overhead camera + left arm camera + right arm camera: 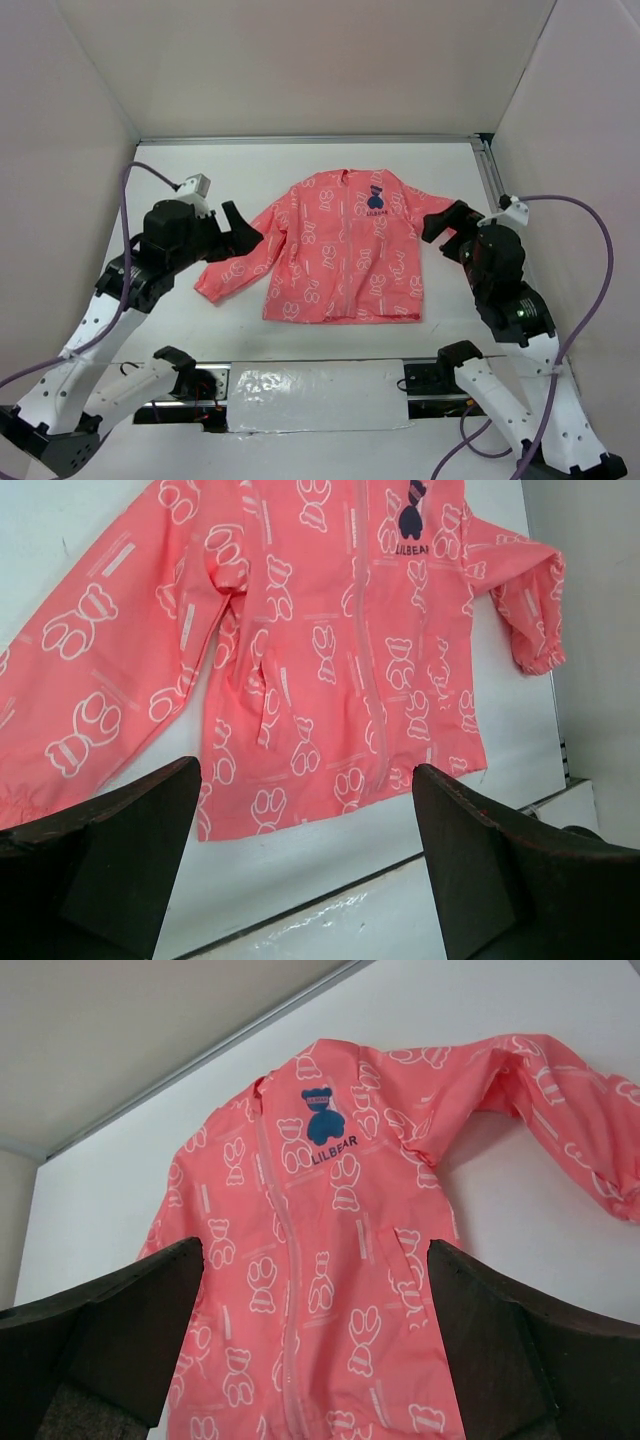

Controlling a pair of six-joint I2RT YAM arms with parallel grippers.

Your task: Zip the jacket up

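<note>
1. The whole jacket [345,250] could be dragged or bunched up. The cloth looks thin and light, so it would be pulled along if a finger caught in it.
2. The long sleeve [232,272] is spread out just beside the left gripper [243,228]. It could be snagged if that arm is swung low over it.
3. The short, bent sleeve [425,208] on the other side of the jacket lies close to the right gripper [440,236]. It could be hooked the same way.
4. Both grippers are held wide apart, one at each side of the jacket. Nothing is gripped and the cloth is not touched.
5. The zip [285,1290] could be left a bit short at the neck. The pull tab is too small to be seen, so it cannot be told how high it sits.
6. The jacket is laid flat, front up, on the white table [250,165], with its hem toward the arm bases.
7. It is coral pink, and white bear shapes are printed all over it.
8. The two front halves are seen joined down the middle, so the job is judged done or nearly done.
9. A dark blue bear badge [318,1115] is printed on the chest, just beside the zip.
</note>
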